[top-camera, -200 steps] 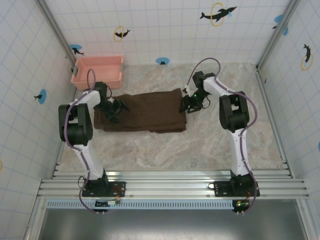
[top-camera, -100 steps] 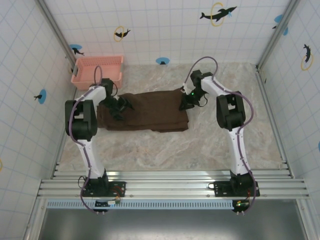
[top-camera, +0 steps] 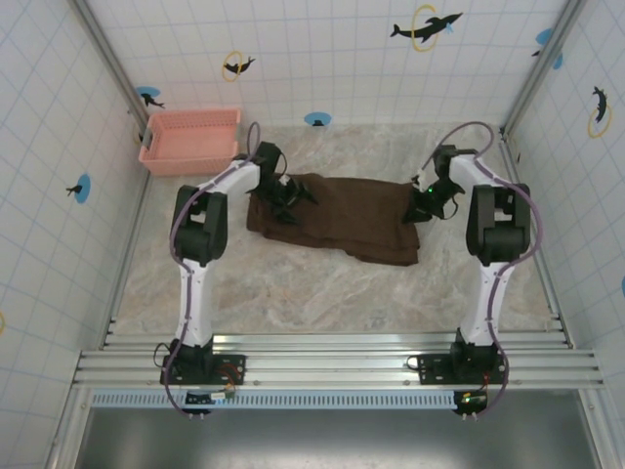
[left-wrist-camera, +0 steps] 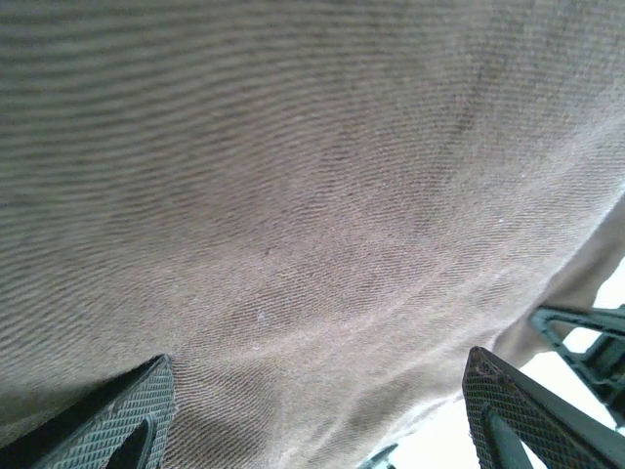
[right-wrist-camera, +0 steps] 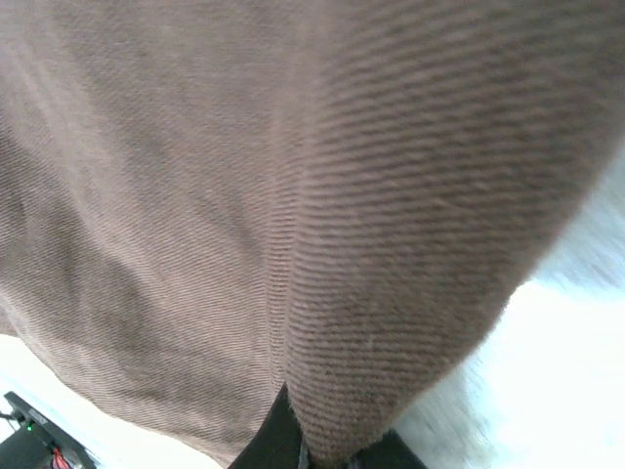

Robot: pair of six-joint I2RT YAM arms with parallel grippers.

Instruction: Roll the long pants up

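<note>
You have the pants (top-camera: 337, 220) lying folded in a long band across the far middle of the tabletop (top-camera: 293, 303), slanting nearer toward the right. Your left pincer (top-camera: 285, 202) is spread wide over their left end, fingertips (left-wrist-camera: 132, 415) apart, close over the cloth. Your right pincer (top-camera: 422, 203) is pressed together, pinching a fold at their right end. The basket (top-camera: 190, 140) sits apart, far left.

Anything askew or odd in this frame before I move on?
Mildly: the long pants lie slanted across the table, left end farther back, and a lower layer sticks out past the near right edge. The right pincer is shut on cloth at the right end; the left pincer hangs open over the left end.
</note>
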